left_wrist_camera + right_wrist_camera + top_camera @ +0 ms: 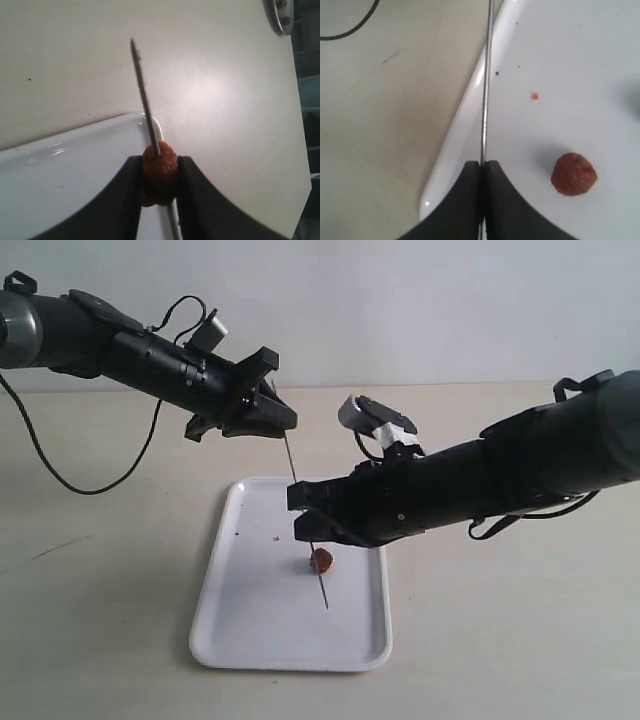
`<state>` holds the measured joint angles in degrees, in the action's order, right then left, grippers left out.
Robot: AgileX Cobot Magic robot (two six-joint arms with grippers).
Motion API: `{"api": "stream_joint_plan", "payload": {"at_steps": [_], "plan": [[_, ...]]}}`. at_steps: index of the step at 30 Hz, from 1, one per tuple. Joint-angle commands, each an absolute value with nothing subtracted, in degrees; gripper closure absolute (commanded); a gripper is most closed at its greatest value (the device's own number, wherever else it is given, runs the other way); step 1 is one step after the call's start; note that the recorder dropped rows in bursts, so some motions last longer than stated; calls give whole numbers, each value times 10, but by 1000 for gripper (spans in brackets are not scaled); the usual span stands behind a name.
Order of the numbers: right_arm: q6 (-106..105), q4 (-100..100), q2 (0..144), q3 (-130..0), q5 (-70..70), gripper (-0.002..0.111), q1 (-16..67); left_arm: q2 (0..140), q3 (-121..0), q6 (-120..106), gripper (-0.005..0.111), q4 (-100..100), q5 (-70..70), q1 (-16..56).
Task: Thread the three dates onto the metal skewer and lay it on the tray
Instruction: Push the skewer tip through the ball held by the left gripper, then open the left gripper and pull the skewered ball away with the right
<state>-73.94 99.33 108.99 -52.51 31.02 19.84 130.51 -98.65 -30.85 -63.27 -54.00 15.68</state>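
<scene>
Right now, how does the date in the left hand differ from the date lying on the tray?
The held date is clamped in the left hand; the loose date lies on the tray, gripped by nothing. The held date has the skewer running through it; the loose date is unskewered and sits apart from the rod. Both are roundish and reddish-brown.

left arm point(110, 340), right arm point(530, 465): matte black tubes; loose black cables point(68, 489); silver wrist camera point(372, 417); dark tapered claw fingers point(457, 205).
</scene>
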Motion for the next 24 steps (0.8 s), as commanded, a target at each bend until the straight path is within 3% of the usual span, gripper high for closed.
{"api": "stream_joint_plan", "payload": {"at_steps": [1, 24], "plan": [[-747, 999, 1088, -549, 298, 108, 195, 1299, -986, -311, 81, -635, -555, 160], [-744, 999, 1163, -649, 266, 108, 195, 1300, -986, -326, 81, -662, -571, 160]]}}
